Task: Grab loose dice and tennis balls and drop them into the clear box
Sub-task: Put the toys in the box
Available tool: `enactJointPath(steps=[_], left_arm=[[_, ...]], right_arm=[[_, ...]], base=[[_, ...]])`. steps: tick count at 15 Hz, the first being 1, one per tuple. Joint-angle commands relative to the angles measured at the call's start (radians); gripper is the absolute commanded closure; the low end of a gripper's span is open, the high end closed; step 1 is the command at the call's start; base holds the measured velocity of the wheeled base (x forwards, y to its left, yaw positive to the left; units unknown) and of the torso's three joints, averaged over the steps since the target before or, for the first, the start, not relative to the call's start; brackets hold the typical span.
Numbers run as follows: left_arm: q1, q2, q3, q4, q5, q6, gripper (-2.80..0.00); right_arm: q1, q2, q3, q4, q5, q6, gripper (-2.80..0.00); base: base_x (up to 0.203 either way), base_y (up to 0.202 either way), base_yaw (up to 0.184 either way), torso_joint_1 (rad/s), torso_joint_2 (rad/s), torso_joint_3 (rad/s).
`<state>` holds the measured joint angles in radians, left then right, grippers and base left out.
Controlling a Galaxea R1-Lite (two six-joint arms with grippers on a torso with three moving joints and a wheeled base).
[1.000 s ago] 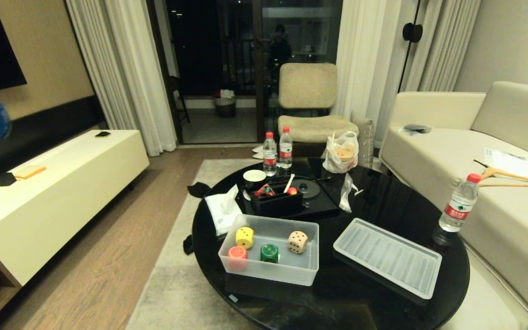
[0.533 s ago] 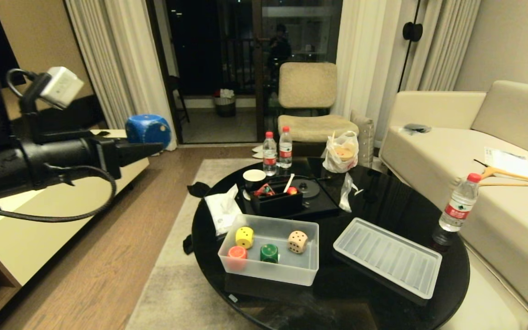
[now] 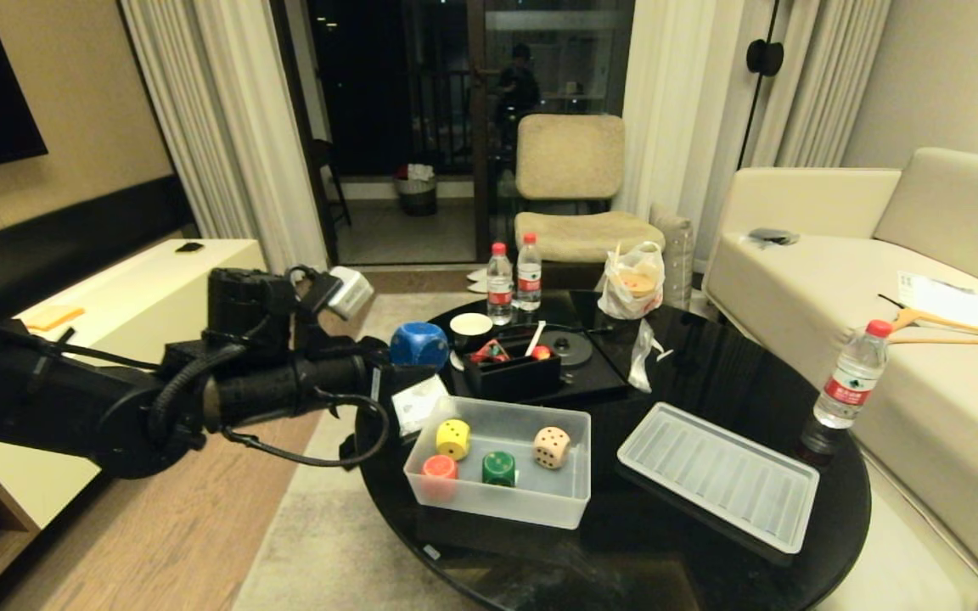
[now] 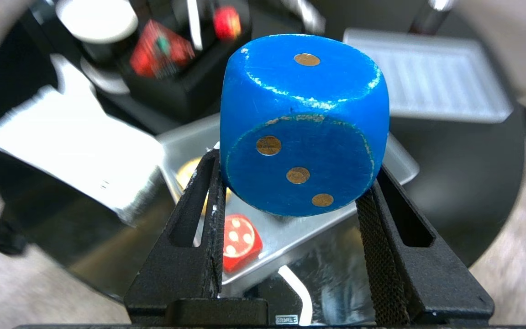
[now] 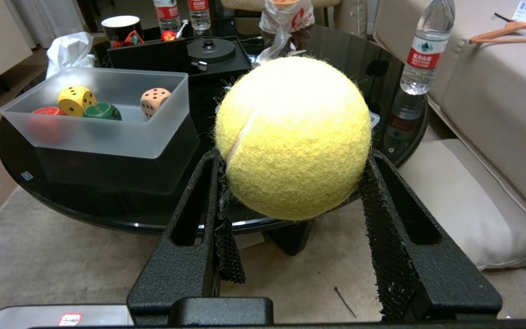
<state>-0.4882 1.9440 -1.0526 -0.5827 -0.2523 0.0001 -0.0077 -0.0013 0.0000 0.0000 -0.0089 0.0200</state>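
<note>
- Blue die is gripped between the two fingers of the left gripper, up in the air just behind the back left corner of the clear box.
- In the left wrist view, the blue die is seen squeezed by the black fingers, with the clear box below it.
- Four dice are seen lying inside the clear box: the yellow die, the red-orange die, the green die and the beige die.
- The ribbed lid is laid flat just to the right of the clear box, on the round black table.
- A black organiser tray is set right behind the clear box.
- A tennis ball is held tight by the right gripper, low beside the table, nearer than the clear box.
- A water bottle is stood at the table edge, well to the right of the clear box.
</note>
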Motion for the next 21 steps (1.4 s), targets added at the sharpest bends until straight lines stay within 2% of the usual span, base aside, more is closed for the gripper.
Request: enactJointPath(steps=[1, 6, 13, 21], left_arm=[[-0.024, 0.156, -0.004, -0.047, 0.001, 0.001, 0.00], [-0.034, 0.304, -0.111, -0.080, 0.016, 0.001, 0.00], [-0.038, 0.438, -0.279, -0.075, 0.080, 0.007, 0.00], [-0.046, 0.509, -0.325, -0.068, 0.082, 0.009, 0.00]], right_arm=[[0.000, 0.001, 0.001, 0.000, 0.000, 0.000, 0.00], [0.000, 0.000, 0.002, 0.000, 0.000, 0.000, 0.00], [0.000, 0.000, 0.000, 0.000, 0.000, 0.000, 0.00], [0.000, 0.000, 0.001, 0.000, 0.000, 0.000, 0.00]], base=[[0.000, 0.000, 0.000, 0.000, 0.00, 0.000], [0.000, 0.000, 0.000, 0.000, 0.00, 0.000], [0.000, 0.000, 0.000, 0.000, 0.00, 0.000], [0.000, 0.000, 0.000, 0.000, 0.00, 0.000]])
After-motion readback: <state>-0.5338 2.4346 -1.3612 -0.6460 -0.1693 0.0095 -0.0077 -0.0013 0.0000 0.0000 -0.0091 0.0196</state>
